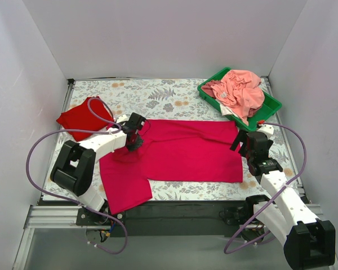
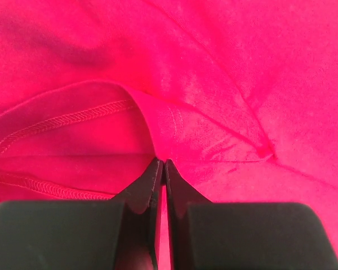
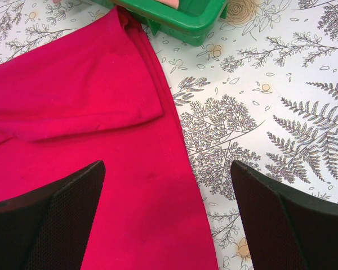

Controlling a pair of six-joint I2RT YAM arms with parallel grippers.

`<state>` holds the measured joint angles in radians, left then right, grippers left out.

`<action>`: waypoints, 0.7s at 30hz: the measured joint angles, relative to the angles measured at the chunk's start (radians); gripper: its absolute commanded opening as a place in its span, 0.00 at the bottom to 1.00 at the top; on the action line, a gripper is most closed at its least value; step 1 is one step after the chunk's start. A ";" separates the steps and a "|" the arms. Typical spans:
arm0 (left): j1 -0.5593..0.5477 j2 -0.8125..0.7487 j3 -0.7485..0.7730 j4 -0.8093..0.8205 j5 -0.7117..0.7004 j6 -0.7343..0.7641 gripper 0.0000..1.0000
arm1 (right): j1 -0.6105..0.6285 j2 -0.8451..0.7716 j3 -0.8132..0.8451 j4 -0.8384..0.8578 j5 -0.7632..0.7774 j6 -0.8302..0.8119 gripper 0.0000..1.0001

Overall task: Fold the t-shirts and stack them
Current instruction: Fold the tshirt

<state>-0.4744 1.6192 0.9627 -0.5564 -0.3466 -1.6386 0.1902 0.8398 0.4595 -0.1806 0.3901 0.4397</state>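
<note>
2 t-shirts lie on the surface (image 1: 158,93), which carries a grey floral print.

Far left: scarlet-red t-shirt (image 1: 83,119), the smaller 1, lies flat in a compact folded patch near the far-left corner. It is apart from the other shirt.

Left end effector (image 1: 134,140) is down on the upper-left part of the crimson-magenta t-shirt (image 1: 186,154). In the left wrist view the fingertips (image 2: 158,171) are pressed nearly together, pinching a fold of that cloth beside a stitched hem. A sliver of pink shows between the jaws.

Centre: the crimson-magenta t-shirt is spread flat across the middle of the surface, long side running left to right. 1 flap hangs toward the near-left edge. A loose fold lies near its far-right corner, seen in the right wrist view.

Right end effector (image 1: 245,143) sits at the shirt's right edge, jaws spread wide and gripping nothing. The cloth edge runs between the 2 fingers.

Far right: green tray (image 1: 270,107) sits at the back corner, its near-left corner just beside the shirt's far-right corner. It holds a heap of salmon-pink clothes (image 1: 242,93).
</note>
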 measured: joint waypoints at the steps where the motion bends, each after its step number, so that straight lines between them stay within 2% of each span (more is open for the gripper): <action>1: 0.000 -0.001 -0.001 0.001 0.003 0.000 0.00 | 0.000 0.000 0.000 0.000 0.000 0.000 0.98; 7: -0.006 -0.048 -0.037 0.006 0.045 -0.019 0.00 | 0.000 0.000 0.000 0.000 0.000 0.000 0.98; 21: -0.121 -0.093 -0.079 0.003 0.067 -0.117 0.00 | 0.000 0.006 0.000 0.000 -0.023 -0.001 0.98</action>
<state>-0.5949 1.5265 0.8841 -0.5537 -0.2798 -1.7557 0.1902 0.8463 0.4595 -0.1806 0.3672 0.4389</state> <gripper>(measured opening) 0.014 0.984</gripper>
